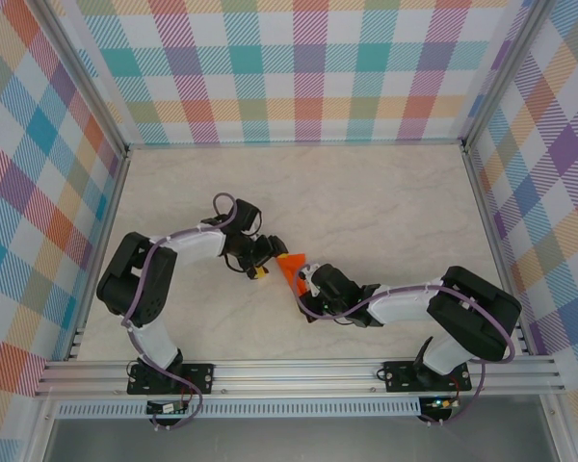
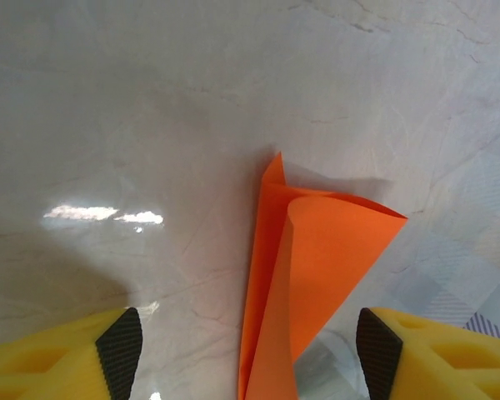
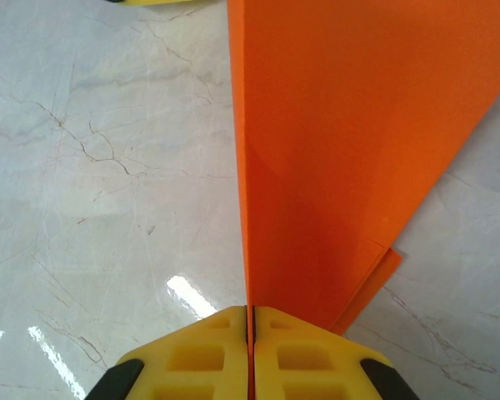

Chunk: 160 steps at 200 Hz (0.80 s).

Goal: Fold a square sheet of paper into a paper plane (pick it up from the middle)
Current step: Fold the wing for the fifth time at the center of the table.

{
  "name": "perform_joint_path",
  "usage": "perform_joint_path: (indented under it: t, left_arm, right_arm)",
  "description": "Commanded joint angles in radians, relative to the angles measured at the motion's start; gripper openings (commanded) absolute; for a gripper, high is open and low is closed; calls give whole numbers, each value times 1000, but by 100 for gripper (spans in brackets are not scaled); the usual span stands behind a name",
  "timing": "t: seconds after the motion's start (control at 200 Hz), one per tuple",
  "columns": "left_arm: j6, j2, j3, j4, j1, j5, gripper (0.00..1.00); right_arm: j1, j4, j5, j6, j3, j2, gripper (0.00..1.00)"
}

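With the right gripper (image 3: 250, 315) pinching the paper plane (image 3: 342, 142) on edge over the middle of the desk (image 3: 108, 167), the spread left gripper (image 2: 248, 342) straddling it should close squarely along the crease, without twisting.

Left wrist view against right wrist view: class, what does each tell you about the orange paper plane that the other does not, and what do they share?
Left wrist view: the left end effector stands open, straddling the paper plane without touching it, and one layer of the paper curls open. Right wrist view: the right end effector is shut on the plane's folded edge. Both: the orange paper against the pale marbled table.
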Motion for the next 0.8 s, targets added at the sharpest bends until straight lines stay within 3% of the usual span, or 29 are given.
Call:
perform_joint_path:
  t: [0.0,0.24,0.36,0.535,0.795]
  left_arm:
    - [10,28,46,-50,-7,31,61]
    - [49,72,98,-122,-8,26,17]
    - [52,61,86,-137,-8,9,3]
    - [39,50,68,-123,-8,9,0]
    - [30,47,64,-114,-12,17,0]
  right_arm:
    - [18,-15,7,-111,-6,1,7]
    - [25,-69,44,-150,16,-3,9]
    - [25,-106,40,-114,24,-26,15]
    - [24,-138,32,-56,42,-48,27]
    - [24,-156,31,-33,91,-28,28]
